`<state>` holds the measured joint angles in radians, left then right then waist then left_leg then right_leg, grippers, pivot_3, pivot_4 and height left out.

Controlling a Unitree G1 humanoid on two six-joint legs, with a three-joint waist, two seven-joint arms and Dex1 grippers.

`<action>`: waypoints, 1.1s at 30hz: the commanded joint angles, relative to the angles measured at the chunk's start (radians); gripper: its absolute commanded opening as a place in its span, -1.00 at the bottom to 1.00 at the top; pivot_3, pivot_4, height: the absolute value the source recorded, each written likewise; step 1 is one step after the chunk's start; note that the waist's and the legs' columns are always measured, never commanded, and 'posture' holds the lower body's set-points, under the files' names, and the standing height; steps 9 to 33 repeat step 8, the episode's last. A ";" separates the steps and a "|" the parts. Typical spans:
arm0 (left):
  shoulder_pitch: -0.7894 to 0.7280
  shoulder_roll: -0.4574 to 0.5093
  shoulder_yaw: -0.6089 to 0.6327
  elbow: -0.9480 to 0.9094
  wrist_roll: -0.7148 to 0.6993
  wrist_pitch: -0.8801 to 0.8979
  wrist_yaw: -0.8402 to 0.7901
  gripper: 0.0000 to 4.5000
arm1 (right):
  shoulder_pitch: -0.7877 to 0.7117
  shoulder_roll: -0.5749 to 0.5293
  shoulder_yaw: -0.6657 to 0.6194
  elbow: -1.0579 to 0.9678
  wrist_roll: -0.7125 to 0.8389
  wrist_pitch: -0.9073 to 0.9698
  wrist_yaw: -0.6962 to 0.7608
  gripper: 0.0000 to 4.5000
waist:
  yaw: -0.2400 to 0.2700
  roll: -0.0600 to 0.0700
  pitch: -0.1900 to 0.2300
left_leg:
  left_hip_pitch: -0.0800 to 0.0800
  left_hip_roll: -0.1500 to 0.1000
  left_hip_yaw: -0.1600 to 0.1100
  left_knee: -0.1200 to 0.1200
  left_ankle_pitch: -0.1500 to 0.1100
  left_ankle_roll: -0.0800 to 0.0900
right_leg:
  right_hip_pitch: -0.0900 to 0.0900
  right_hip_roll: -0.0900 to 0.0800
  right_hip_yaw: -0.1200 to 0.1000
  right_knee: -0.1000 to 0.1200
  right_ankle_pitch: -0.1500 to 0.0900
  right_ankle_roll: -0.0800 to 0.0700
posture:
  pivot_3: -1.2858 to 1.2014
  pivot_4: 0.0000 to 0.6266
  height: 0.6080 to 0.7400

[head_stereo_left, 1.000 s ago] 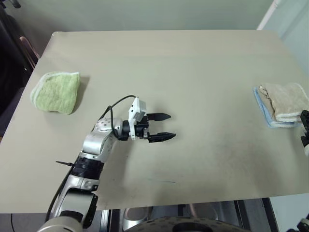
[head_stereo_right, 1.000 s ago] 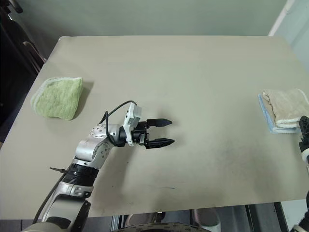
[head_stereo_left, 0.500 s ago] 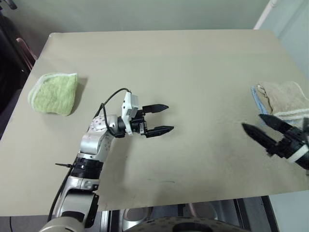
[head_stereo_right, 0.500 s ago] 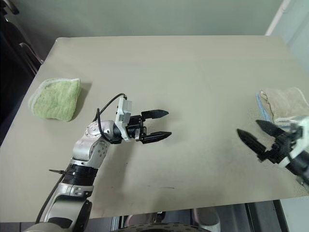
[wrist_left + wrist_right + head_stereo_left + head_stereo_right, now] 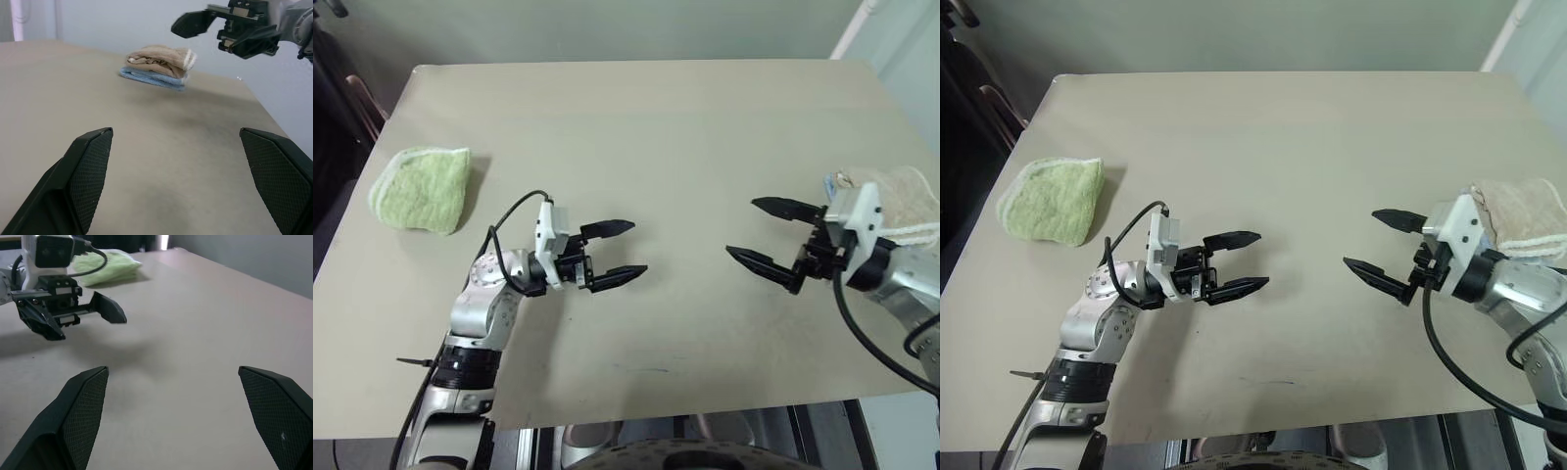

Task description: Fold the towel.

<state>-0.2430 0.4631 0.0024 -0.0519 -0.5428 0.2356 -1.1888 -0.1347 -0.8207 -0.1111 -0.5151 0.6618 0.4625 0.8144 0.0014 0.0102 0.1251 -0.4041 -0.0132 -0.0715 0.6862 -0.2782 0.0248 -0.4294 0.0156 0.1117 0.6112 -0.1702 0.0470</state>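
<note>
Beige towel [image 5: 1526,217] is lying folded on a light blue towel [image 5: 152,78] at frame right; my left gripper [image 5: 1239,262] and right gripper [image 5: 1379,245] are hovering mid-frame, fingers spread, empty.

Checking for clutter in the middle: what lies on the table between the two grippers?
Nothing: between the left gripper and the right gripper is bare table, as both eye views show.

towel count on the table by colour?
Green towel: 1
Beige towel: 1, folded, lying on the blue one
Blue towel: 1
Total: 3
</note>
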 commanded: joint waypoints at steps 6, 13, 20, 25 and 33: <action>0.040 0.006 0.012 -0.051 0.004 -0.042 0.021 1.00 | -0.102 0.038 0.105 0.080 -0.076 -0.058 0.115 1.00 | 0.001 0.000 0.000 | 0.001 0.000 0.000 0.000 0.000 0.000 | 0.000 0.000 0.000 0.001 0.000 -0.002 | 0.03 -0.52 1.00; 0.034 0.001 0.007 -0.063 0.003 -0.037 0.032 1.00 | -0.107 0.047 0.103 0.084 -0.073 -0.056 0.123 1.00 | 0.001 0.000 0.000 | 0.001 0.000 0.000 0.000 0.001 -0.001 | 0.000 0.000 0.000 0.001 0.000 -0.003 | 0.03 -0.52 1.00; 0.034 0.001 0.007 -0.063 0.003 -0.037 0.032 1.00 | -0.107 0.047 0.103 0.084 -0.073 -0.056 0.123 1.00 | 0.001 0.000 0.000 | 0.001 0.000 0.000 0.000 0.001 -0.001 | 0.000 0.000 0.000 0.001 0.000 -0.003 | 0.03 -0.52 1.00; 0.034 0.001 0.007 -0.063 0.003 -0.037 0.032 1.00 | -0.107 0.047 0.103 0.084 -0.073 -0.056 0.123 1.00 | 0.001 0.000 0.000 | 0.001 0.000 0.000 0.000 0.001 -0.001 | 0.000 0.000 0.000 0.001 0.000 -0.003 | 0.03 -0.52 1.00; 0.034 0.001 0.007 -0.063 0.003 -0.037 0.032 1.00 | -0.107 0.047 0.103 0.084 -0.073 -0.056 0.123 1.00 | 0.001 0.000 0.000 | 0.001 0.000 0.000 0.000 0.001 -0.001 | 0.000 0.000 0.000 0.001 0.000 -0.003 | 0.03 -0.52 1.00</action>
